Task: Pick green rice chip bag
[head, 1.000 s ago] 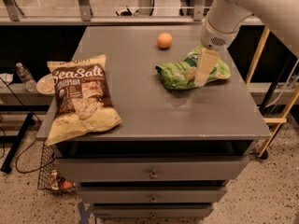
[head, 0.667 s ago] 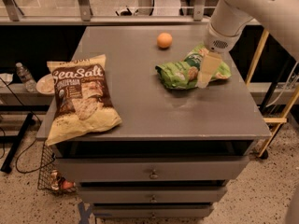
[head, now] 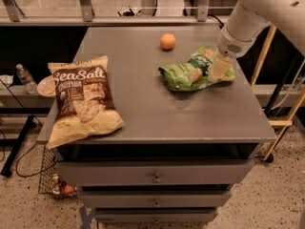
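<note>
Grey table point(head: 190, 123) carries Sea Salt bag point(head: 83, 99), orange point(head: 167, 41), green rice chip bag point(head: 186, 74) beneath claw point(head: 219, 70).

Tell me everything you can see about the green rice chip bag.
The green rice chip bag is small, bright green and crinkly, with a dark green and white logo and pictures of pale round chips. It lies on the grey cabinet top, right of centre in view, near the orange. The gripper is at its right end.

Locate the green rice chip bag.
The green rice chip bag is right of centre on the grey cabinet top in the camera view, just in front of the orange; the gripper is at its right end.
</note>
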`<state>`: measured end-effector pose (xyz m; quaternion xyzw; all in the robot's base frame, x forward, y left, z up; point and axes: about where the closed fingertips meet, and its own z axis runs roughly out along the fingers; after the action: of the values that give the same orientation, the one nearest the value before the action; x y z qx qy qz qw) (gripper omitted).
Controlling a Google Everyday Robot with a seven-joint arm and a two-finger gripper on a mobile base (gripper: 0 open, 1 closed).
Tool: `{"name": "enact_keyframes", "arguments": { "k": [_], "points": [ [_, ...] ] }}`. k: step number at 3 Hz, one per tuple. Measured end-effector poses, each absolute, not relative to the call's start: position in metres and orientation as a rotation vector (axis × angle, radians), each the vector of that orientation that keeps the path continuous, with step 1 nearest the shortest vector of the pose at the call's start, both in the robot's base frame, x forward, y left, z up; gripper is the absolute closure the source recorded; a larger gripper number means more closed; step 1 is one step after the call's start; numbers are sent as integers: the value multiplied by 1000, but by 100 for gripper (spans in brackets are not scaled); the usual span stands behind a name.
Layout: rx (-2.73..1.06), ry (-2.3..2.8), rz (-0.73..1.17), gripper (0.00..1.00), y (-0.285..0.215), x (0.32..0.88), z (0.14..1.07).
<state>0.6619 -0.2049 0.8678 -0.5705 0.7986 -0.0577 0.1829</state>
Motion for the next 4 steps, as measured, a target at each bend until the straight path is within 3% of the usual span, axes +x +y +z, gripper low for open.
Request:
{"name": "enact_keyframes", "arguments": {
  "k": [2, 3, 4],
  "points": [
    [-1590, 2188, -141, 88, -199, 656, 874],
    [-1603, 2152, -142, 100, -194, 651, 886],
    [-1654, 2124, -123, 100, -189, 654, 897]
  ]
}}
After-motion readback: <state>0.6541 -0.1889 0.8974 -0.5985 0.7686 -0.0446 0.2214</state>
